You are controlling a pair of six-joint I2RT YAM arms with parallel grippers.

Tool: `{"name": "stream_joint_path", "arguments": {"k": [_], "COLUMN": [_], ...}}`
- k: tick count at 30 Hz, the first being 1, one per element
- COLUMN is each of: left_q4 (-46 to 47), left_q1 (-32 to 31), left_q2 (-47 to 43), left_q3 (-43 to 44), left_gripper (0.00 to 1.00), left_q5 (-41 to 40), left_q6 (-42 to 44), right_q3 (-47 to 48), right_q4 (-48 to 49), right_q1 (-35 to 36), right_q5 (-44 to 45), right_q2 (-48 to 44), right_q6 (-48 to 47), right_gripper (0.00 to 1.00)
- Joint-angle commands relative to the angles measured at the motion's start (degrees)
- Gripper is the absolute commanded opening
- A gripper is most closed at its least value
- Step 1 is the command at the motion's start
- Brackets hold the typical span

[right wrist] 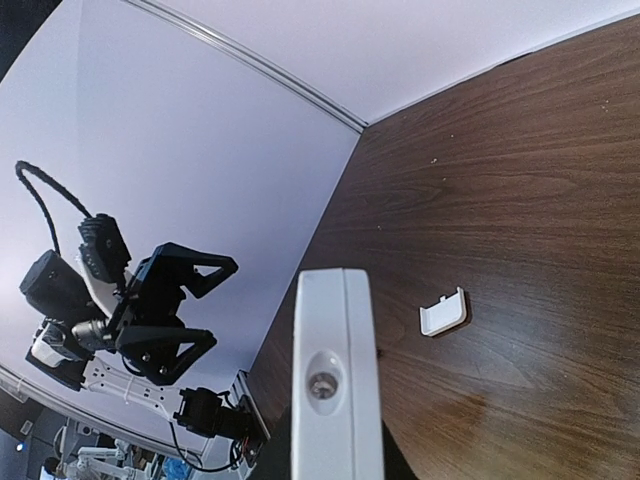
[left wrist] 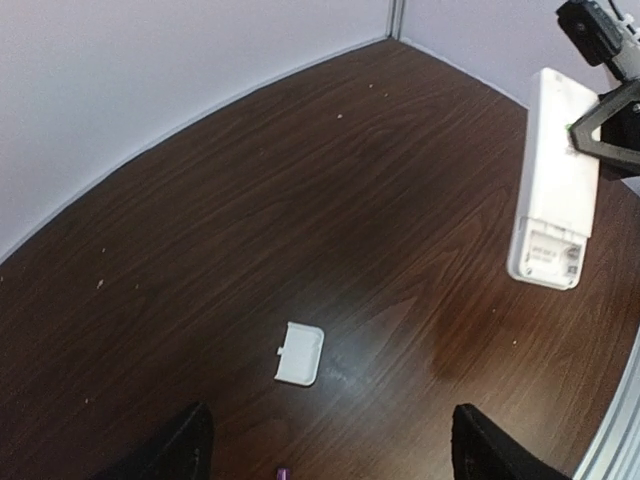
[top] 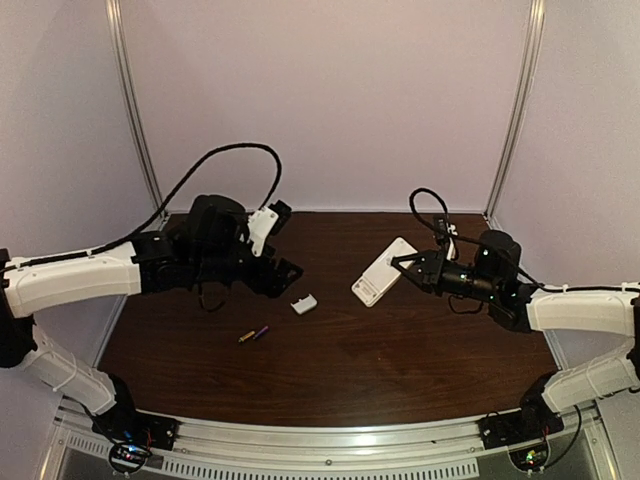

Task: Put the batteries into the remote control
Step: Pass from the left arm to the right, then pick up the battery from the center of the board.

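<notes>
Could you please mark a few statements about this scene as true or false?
1. The right gripper holds the remote. True.
2. The battery cover is fitted on the remote. False: it lies on the table, apart from the remote, whose compartment is open.
3. Both batteries lie on the table. True.
4. The left gripper is shut on a battery. False: it is open and empty.
5. The batteries lie beside the right arm's base. False: they lie left of the cover, nearer the left arm.
</notes>
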Motion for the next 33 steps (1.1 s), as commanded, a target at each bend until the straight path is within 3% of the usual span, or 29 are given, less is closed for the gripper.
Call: {"name": "stream_joint_path", "arguments": {"k": [1,10,24,33], "left_q4": [-14.5,-25.5,-26.7,-25.7], "left_q1": [4.1,7.6,8.0,9.4], "left_q2": [-3.5,0.5,9.1,11.7], "left_q3": [-3.5,-2.4,-3.8,-5.2], "left_gripper": [0.82,0.67,0.50,0.45], "left_q5": [3.6,0.0,1.3,2.2], "left_q6": [-1.3,1.7,8.4,14.7], "right_q3": [-1.3,-0.5,-0.6,-1.3], "right_q4": [-0.7,-2.8,-4.7,-2.2], "right_q1": [-0.8,-1.0,-1.1,-1.1], "right_q5": [-3.5,-7.6,-9.7,-12.0], "right_q2": [-1.5,-1.9,-1.4,0.6], "right_q6": [-2.0,-3.5,-4.7,-3.1], "right_gripper": [0.00,0.00,0.00,0.00]}}
